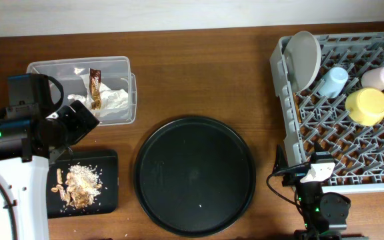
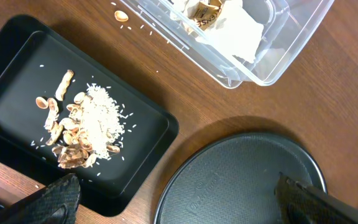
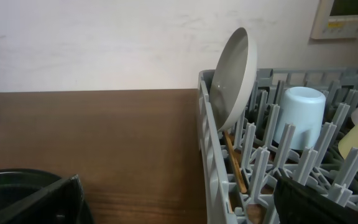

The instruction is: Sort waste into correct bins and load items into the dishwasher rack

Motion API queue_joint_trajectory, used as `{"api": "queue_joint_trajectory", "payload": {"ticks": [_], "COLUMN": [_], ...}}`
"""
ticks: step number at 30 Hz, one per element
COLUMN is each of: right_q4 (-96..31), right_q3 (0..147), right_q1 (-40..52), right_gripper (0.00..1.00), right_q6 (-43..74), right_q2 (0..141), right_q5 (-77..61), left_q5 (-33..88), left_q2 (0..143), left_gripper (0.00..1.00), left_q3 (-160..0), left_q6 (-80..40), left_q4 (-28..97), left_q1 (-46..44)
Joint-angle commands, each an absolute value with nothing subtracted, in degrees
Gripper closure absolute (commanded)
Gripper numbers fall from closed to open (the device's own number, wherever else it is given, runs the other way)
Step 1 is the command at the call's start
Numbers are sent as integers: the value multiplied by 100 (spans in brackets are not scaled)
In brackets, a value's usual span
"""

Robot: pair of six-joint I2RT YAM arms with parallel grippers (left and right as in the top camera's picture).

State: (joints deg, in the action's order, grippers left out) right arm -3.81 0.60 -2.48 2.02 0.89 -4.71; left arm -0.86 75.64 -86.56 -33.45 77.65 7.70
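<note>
Neatly sorted, napkin (image 1: 115, 100) and wrapper (image 1: 96, 87) lie in the clear tub (image 1: 79, 65), food scraps (image 1: 80, 183) in the black tray (image 1: 109, 163); plate (image 1: 303, 57), blue cup (image 1: 332, 81), pink cup (image 1: 381, 77), bowl (image 1: 367, 105) and chopsticks (image 3: 234, 163) sit in the rack (image 1: 285, 127). Left gripper (image 2: 179, 205) and right gripper (image 3: 179, 205) gape wide, empty.

Clear glossy plastic tub (image 1: 115, 67), matt black tray (image 1: 109, 163), wood-grain table (image 1: 199, 73)

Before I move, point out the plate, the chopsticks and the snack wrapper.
plate (image 3: 234, 78), right wrist view, middle of its grey face.
chopsticks (image 3: 234, 162), right wrist view, mid-shaft, below the plate.
snack wrapper (image 1: 95, 87), overhead view, middle of the brown strip.
</note>
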Motion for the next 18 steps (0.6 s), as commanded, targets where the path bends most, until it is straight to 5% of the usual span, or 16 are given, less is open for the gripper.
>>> {"api": "queue_joint_trajectory", "payload": {"ticks": [1, 12, 18], "right_q4": [-416, -414, -416], "right_q3": [32, 32, 32], "right_q1": [-276, -276, -274], "right_gripper": [1, 1, 1], "right_q6": [172, 172, 172], "right_q2": [32, 32, 32], "right_q5": [-384, -384, -384], "left_q5": [-91, -454, -432], "left_q2": [7561, 7107, 6001], "left_gripper": [1, 1, 1], "left_q3": [-8674, -8353, -6702], "left_q6": [-3273, -3074, -2257], "left_q4": [7769, 8348, 7203], "left_q1": [805, 788, 788]}}
